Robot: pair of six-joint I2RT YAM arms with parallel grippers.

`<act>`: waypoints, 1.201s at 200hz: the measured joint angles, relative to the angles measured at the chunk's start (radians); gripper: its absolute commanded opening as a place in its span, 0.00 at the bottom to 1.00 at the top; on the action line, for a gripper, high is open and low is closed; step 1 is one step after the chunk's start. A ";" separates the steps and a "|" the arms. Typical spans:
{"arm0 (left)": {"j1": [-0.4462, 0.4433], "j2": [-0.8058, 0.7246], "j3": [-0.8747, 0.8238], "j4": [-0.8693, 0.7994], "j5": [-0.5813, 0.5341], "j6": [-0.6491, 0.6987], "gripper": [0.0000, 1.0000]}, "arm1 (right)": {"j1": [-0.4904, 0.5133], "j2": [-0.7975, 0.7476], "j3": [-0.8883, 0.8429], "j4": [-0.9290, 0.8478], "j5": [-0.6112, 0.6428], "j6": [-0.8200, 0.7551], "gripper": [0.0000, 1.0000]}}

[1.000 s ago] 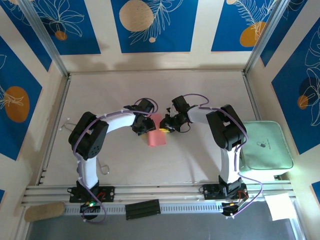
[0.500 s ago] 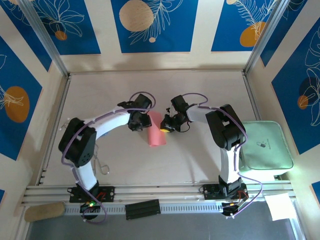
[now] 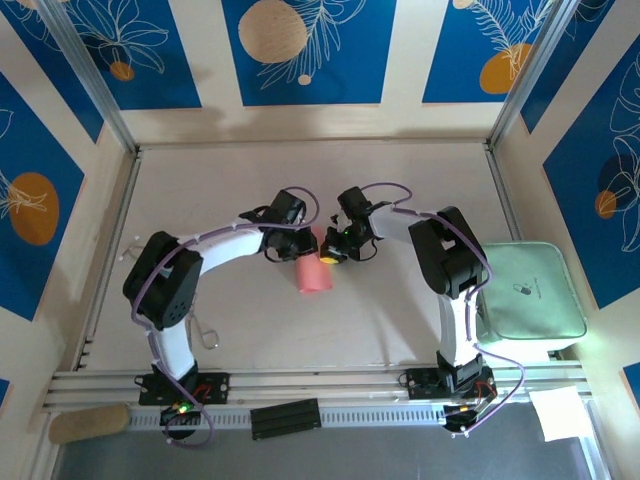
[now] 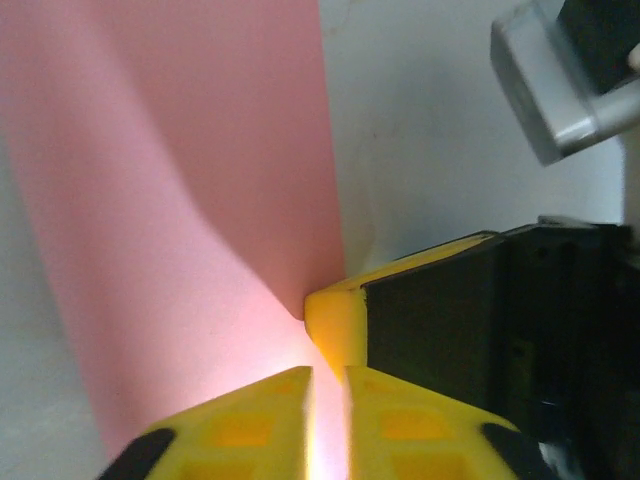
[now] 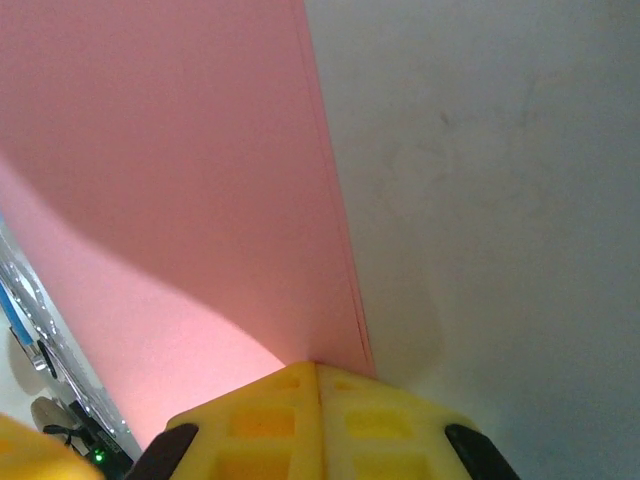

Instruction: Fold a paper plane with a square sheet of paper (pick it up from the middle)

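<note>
1. Tan roll (image 3: 85, 423): lies at the near left corner, below the rail, well apart from the work.
2. Black bar (image 3: 285, 417): lies on the near rail between the two arm bases.
3. Left claw (image 3: 300, 247): at mid-surface, above the paper's left side. In the left wrist view its (image 4: 327, 400) yellow fingers (image 4: 235, 425) are closed to a thin slit, and the pink paper shows through that slit.
4. Square sheet of paper (image 3: 313, 273): pink, lying mid-surface between the two claws as a narrow folded strip. Only the right claw grips it, at its right edge, and its near end is free. The left wrist view (image 4: 180, 200) shows it curving. The right wrist view (image 5: 170, 170) shows a doubled edge.
5. Right claw (image 3: 328, 255): touches the paper's right side, just beside the left claw. In its own view the claw (image 5: 318, 385) is closed, with the layered paper edge entering the seam. One of its fingertips (image 4: 335, 315) presses the sheet in the left wrist view.
6. Pale green pad (image 3: 530, 292): lies at the right edge of the surface, beside the right arm and clear of the paper.
7. White sheet (image 3: 560, 412): lies at the near right corner, beyond the rail.
8. Surface (image 3: 400, 320): pale beige with a metal-framed border.
9. Walls (image 3: 300, 50): blue panels with orange discs and white leaf drawings.
10. Hard to make out: the far end of the paper lies under the claws. A thin wire shape (image 3: 208, 338) lies beside the left arm, and its kind cannot be told.
</note>
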 measured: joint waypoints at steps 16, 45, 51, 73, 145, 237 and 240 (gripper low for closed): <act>0.003 0.020 -0.016 0.020 0.027 0.001 0.10 | 0.002 0.005 0.012 -0.018 0.003 0.000 0.07; 0.016 0.037 -0.063 0.049 0.057 0.003 0.08 | 0.005 0.011 0.027 -0.041 0.016 0.000 0.07; 0.019 0.041 -0.073 0.055 0.060 0.004 0.08 | 0.006 0.011 0.030 -0.045 0.018 0.000 0.07; 0.034 0.048 -0.110 0.089 0.080 0.016 0.07 | 0.008 0.014 0.038 -0.057 0.029 0.000 0.07; 0.095 0.017 -0.245 0.280 0.191 0.047 0.07 | 0.023 0.025 0.060 -0.099 0.092 -0.005 0.06; 0.182 -0.171 -0.413 0.257 0.209 0.048 0.08 | 0.031 0.027 0.072 -0.117 0.119 -0.023 0.06; 0.180 -0.177 -0.413 0.259 0.210 0.043 0.08 | 0.031 0.027 0.072 -0.117 0.119 -0.023 0.06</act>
